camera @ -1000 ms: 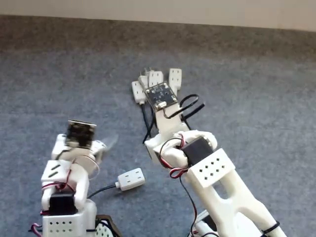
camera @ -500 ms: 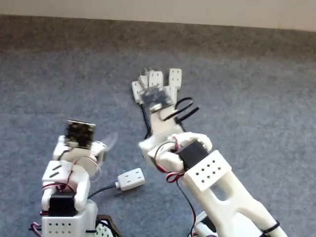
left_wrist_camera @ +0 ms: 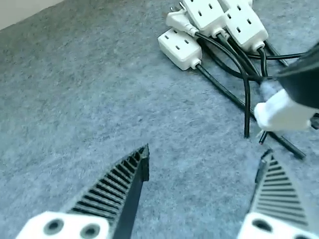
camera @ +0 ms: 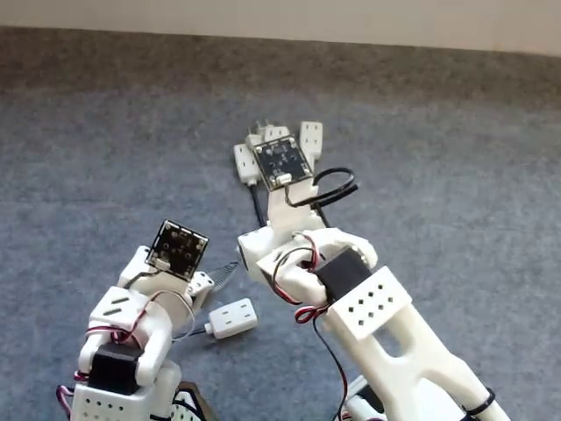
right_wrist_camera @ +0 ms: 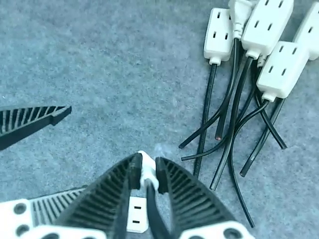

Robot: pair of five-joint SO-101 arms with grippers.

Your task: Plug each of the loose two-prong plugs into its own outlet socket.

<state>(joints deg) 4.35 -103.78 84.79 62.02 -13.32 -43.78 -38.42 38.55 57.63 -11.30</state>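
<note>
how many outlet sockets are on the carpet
5. Four lie bunched together: socket one, socket two, socket three, and socket four at the picture's edge. A lone socket lies by the left arm. Others may hide under the right arm.

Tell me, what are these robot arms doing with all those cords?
They're meant to push plugs into sockets. The right end effector is shut on a small white plug, near a loose socket. The left end effector is open over bare carpet. More sockets lie bunched beyond them.
</note>
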